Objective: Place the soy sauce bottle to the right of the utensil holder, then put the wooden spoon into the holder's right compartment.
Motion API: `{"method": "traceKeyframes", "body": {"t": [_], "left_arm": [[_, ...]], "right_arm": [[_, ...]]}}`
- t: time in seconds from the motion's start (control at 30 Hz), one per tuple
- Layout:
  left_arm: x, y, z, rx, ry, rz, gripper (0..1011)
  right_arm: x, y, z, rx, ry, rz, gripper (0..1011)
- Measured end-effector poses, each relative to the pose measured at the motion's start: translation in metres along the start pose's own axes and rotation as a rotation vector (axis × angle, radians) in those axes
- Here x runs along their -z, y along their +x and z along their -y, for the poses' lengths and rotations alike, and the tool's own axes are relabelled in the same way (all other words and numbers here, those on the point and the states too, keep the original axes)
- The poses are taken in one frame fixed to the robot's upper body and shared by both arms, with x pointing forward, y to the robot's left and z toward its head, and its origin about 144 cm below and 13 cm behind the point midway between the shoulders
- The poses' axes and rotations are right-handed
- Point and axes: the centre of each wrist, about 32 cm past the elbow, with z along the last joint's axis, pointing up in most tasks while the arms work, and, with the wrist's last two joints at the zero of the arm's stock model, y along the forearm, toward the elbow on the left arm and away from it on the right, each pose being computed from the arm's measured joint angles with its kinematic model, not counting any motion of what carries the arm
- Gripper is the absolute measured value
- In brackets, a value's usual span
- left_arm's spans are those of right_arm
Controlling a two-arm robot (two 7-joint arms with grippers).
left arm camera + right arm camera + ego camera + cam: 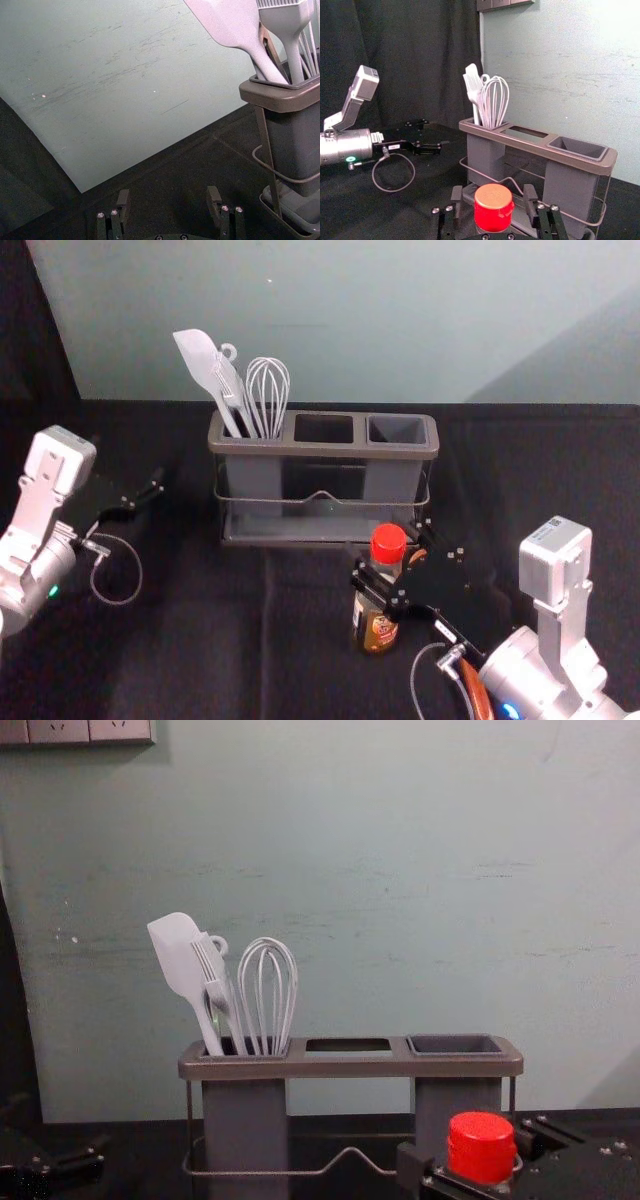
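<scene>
- Wooden spoon (477, 690), one: tabletop, partly hidden by right arm.
- Soy sauce bottle (380, 632), one: upright, long axis vertical, red cap up; before the holder's near right corner, between the right gripper's (387, 548) parted fingers; contact unclear.
- Left gripper (154, 484): idle, fingers apart, left of holder.
- Utensil holder (325, 451), one: near tabletop's far edge.
</scene>
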Motion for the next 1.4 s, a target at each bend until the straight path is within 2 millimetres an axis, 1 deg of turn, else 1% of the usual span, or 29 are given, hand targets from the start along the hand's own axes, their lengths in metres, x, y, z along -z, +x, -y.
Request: {"method": "traceKeyframes", "body": {"t": [0.07,0.1,0.17,0.2,0.27,0.3,0.4,0.47,0.67,0.97,1.07,1.13,1.23,1.4], "left_arm": [[0.000,0.000,0.000,0.000,0.000,0.000,1000],[0.000,0.000,0.000,0.000,0.000,0.000,1000],[0.000,0.000,0.000,0.000,0.000,0.000,1000],[0.000,0.000,0.000,0.000,0.000,0.000,1000],[0.000,0.000,0.000,0.000,0.000,0.000,1000],[0.000,0.000,0.000,0.000,0.000,0.000,1000],[0.000,0.000,0.000,0.000,0.000,0.000,1000],[0.000,0.000,0.000,0.000,0.000,0.000,1000],[0.000,0.000,0.000,0.000,0.000,0.000,1000],[0.000,0.000,0.000,0.000,0.000,0.000,1000],[0.000,0.000,0.000,0.000,0.000,0.000,1000],[0.000,0.000,0.000,0.000,0.000,0.000,1000],[0.000,0.000,0.000,0.000,0.000,0.000,1000],[0.000,0.000,0.000,0.000,0.000,0.000,1000]], "right_arm": [[0.000,-0.001,0.000,-0.001,0.001,-0.006,734],[0.000,-0.001,0.000,-0.001,0.001,-0.006,734],[0.001,-0.001,0.000,-0.004,0.002,-0.007,630],[0.001,-0.001,0.000,-0.006,0.001,-0.005,609],[0.001,-0.002,0.000,-0.009,-0.002,-0.001,536],[0.001,-0.002,0.000,-0.009,-0.002,-0.001,536],[0.001,-0.002,0.000,-0.008,-0.003,0.004,409],[0.001,-0.002,0.000,-0.011,-0.004,0.006,382],[-0.002,-0.002,0.002,-0.013,0.001,0.015,382],[-0.016,0.000,0.010,-0.006,0.036,0.036,382],[-0.019,0.005,0.016,0.012,0.040,0.041,382],[-0.021,0.011,0.022,0.039,0.040,0.037,382],[-0.021,0.015,0.025,0.054,0.039,0.037,382],[-0.023,0.031,0.039,0.116,0.031,0.033,382]]}}
